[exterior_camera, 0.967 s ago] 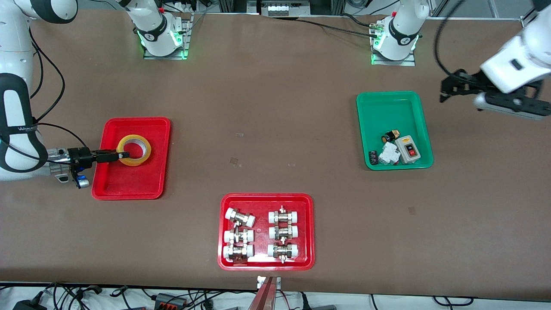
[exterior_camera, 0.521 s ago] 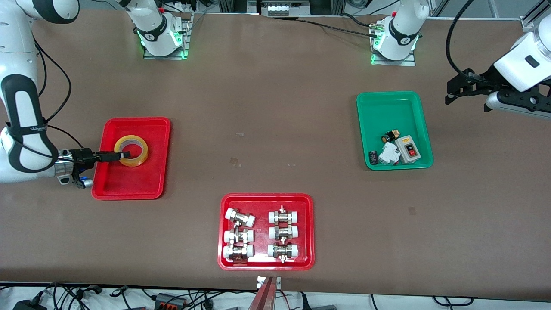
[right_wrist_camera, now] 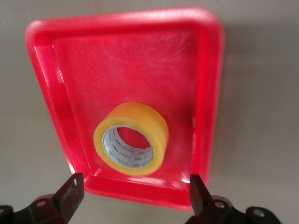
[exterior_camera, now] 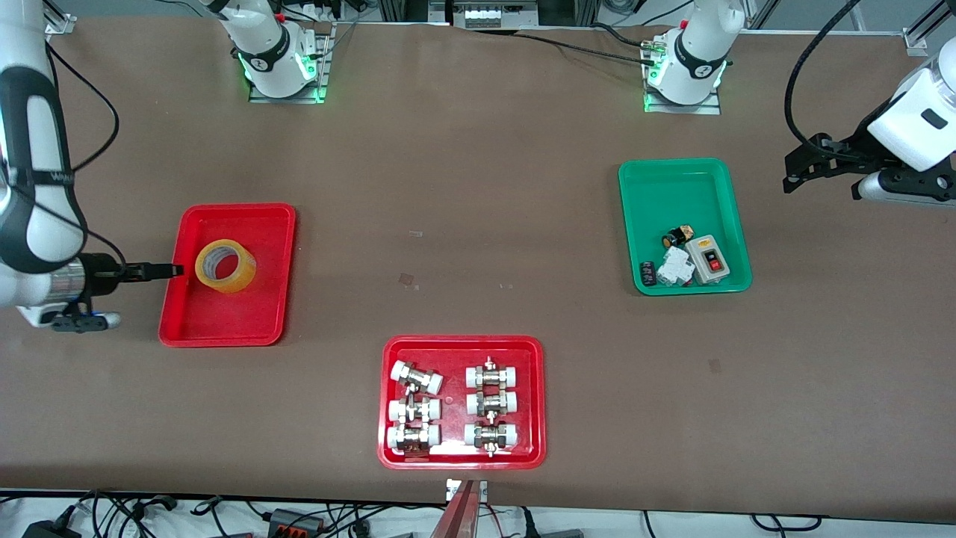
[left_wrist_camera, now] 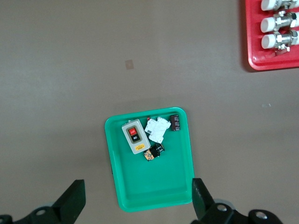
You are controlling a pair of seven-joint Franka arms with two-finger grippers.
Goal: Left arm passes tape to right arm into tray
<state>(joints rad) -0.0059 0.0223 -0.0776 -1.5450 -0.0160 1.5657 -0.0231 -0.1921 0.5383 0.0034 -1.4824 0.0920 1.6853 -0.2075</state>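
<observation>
The yellow tape roll (exterior_camera: pixel 225 266) rests in the plain red tray (exterior_camera: pixel 258 220) toward the right arm's end of the table; it also shows in the right wrist view (right_wrist_camera: pixel 131 138) inside the tray (right_wrist_camera: pixel 196 56). My right gripper (exterior_camera: pixel 170 270) is open and empty in the air above the tray's rim, clear of the roll; in the right wrist view (right_wrist_camera: pixel 134 190) its fingers stand wide apart. My left gripper (exterior_camera: pixel 793 170) is open and empty in the air past the green tray, at the left arm's end; its wrist view (left_wrist_camera: pixel 138 198) looks down on that tray.
A green tray (exterior_camera: pixel 676 179) holds a switch box (exterior_camera: pixel 710 259) and small parts; it also shows in the left wrist view (left_wrist_camera: pixel 154 186). A red tray with white-capped metal fittings (exterior_camera: pixel 461 402) lies nearest the front camera. The arm bases stand along the top edge.
My right gripper rose and drew back from the tape; the roll now rests in the tray. My left gripper moved outward toward its end of the table.
</observation>
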